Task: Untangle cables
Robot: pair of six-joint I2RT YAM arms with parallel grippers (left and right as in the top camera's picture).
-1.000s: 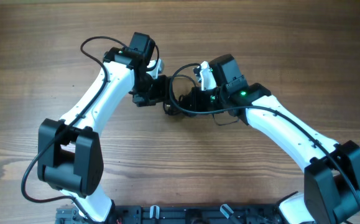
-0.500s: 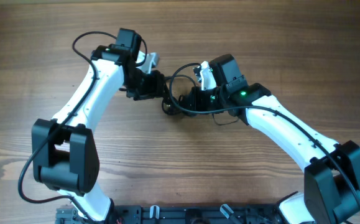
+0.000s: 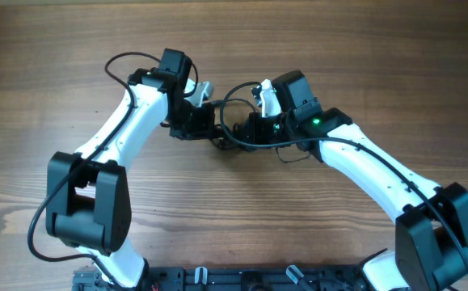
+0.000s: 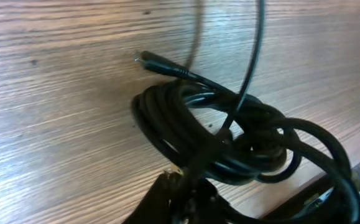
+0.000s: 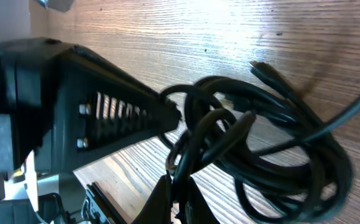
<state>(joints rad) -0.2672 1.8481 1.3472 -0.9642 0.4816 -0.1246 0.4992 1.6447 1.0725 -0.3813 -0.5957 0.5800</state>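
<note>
The cables (image 3: 232, 136) are a knotted bundle of thin black cords held up above the wooden table between my two grippers. In the left wrist view the bundle (image 4: 229, 140) fills the middle, with a small plug end (image 4: 152, 60) pointing up and left. My left gripper (image 4: 189, 190) is shut on a strand at the bundle's near edge. My right gripper (image 5: 183, 193) is shut on a few strands that rise out of the knot (image 5: 260, 143). From overhead, the left gripper (image 3: 214, 129) and right gripper (image 3: 246, 134) stand close together on opposite sides of the bundle. One thin loop (image 3: 232, 95) arches behind them.
The left gripper's black body (image 5: 74, 106) shows close in the right wrist view. A thick arm wire (image 3: 124, 61) loops off the left arm. A black rail (image 3: 258, 279) and both arm bases sit at the front edge of the table (image 3: 363, 48).
My left arm swung a little left and back, then its gripper went from open to shut on the bundle. The right arm and gripper stayed still.
</note>
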